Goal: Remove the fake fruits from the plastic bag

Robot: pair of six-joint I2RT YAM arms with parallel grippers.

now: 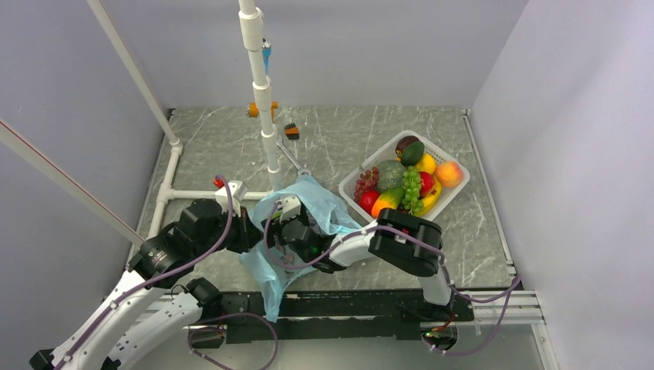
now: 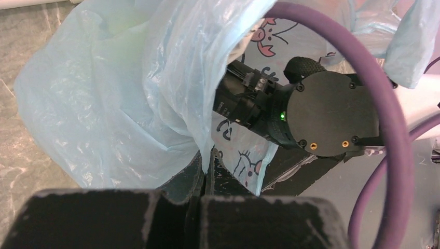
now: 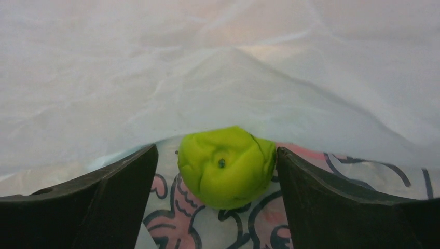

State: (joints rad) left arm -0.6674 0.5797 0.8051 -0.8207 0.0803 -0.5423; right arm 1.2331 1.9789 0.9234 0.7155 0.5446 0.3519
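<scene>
The light-blue plastic bag (image 1: 320, 208) lies crumpled between the two arms near the table's front. My left gripper (image 2: 209, 155) is shut on a fold of the plastic bag (image 2: 119, 104) at its edge. My right gripper (image 3: 217, 149) reaches inside the plastic bag (image 3: 207, 78) and stands open. A lime-green fake fruit (image 3: 227, 166) rests on the printed bag floor between the fingers, close to the right one and apart from the left. From above, the right fingers and part of this fruit show in the bag's opening. Green grapes (image 1: 411, 187), a peach (image 1: 449, 173) and an avocado (image 1: 412, 153) lie in the white basket (image 1: 436, 148).
The white basket stands at the right rear of the table, just beyond the right arm's elbow (image 1: 405, 240). A white pipe frame (image 1: 266, 116) rises behind the bag, with a bar running along the left. Two small orange pieces (image 1: 291, 131) lie near the back.
</scene>
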